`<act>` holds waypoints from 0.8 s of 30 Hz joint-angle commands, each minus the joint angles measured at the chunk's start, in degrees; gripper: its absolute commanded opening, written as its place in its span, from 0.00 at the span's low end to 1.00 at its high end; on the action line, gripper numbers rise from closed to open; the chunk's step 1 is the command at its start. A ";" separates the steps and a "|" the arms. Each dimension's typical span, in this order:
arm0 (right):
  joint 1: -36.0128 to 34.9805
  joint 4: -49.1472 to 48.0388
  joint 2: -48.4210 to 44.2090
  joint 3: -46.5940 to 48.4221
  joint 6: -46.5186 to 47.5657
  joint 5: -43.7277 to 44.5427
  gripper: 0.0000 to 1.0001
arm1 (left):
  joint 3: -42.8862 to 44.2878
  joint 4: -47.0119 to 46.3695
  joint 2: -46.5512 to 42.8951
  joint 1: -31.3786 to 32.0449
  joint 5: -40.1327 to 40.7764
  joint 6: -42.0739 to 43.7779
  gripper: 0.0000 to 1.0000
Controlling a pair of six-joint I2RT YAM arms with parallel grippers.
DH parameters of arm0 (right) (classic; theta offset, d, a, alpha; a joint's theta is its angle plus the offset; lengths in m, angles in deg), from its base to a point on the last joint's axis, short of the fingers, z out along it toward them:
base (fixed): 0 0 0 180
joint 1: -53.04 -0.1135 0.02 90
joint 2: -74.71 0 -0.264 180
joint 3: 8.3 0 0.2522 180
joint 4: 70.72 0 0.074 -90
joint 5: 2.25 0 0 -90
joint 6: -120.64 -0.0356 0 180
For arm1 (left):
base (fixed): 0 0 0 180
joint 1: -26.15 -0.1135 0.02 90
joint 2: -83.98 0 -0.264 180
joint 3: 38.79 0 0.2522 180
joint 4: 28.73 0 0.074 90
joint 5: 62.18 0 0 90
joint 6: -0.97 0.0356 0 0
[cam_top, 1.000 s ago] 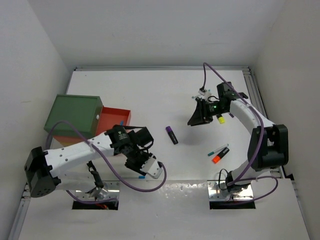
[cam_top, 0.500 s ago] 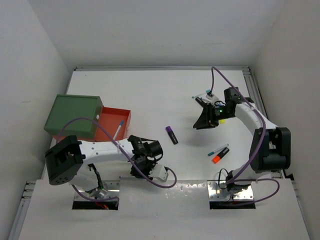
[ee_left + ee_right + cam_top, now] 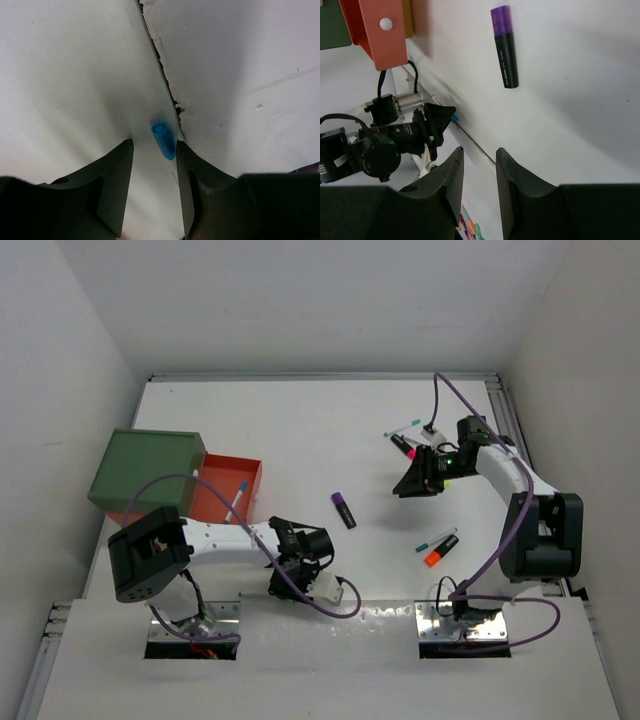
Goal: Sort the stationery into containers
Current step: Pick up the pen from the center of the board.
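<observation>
Left gripper (image 3: 153,150): jaws parted, gripping nothing. Blue pen (image 3: 163,141) lies between its tips, along the seam (image 3: 159,70), end-on. Purple highlighter (image 3: 343,510) is mid-table, cap pointing far-left. Right gripper (image 3: 479,152): parted, empty.

White table (image 3: 300,430) enclosed by plain white walls (image 3: 320,300).

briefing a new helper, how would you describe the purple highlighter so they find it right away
From the red-orange tray on the left of the table, look right to its middle. The purple highlighter lies there alone: a chunky black body with a purple cap, unlike the orange highlighter farther right.
</observation>
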State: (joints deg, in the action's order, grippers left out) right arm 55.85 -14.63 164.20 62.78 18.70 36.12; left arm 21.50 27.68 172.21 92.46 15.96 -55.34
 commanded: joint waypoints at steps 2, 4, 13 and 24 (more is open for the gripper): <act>0.79 -0.23 0.68 0.25 1.48 -1.80 0.31 | -0.20 -0.64 1.51 1.90 0.87 -1.09 0.46; 0.97 -0.23 1.03 0.16 1.66 -1.71 0.31 | -0.29 -1.25 2.38 2.51 2.01 -1.96 0.46; 1.76 -0.23 0.51 -0.72 2.28 -1.63 0.30 | 2.43 -4.50 8.54 2.60 7.28 -6.35 0.30; 1.94 0.65 -1.86 -0.28 3.51 -0.48 0.29 | 12.89 -6.27 15.05 -2.40 4.04 -12.33 0.13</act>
State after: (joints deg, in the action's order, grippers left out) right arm 57.44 -14.35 164.58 62.26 20.45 36.16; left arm 33.85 28.25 184.84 91.69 22.61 -66.22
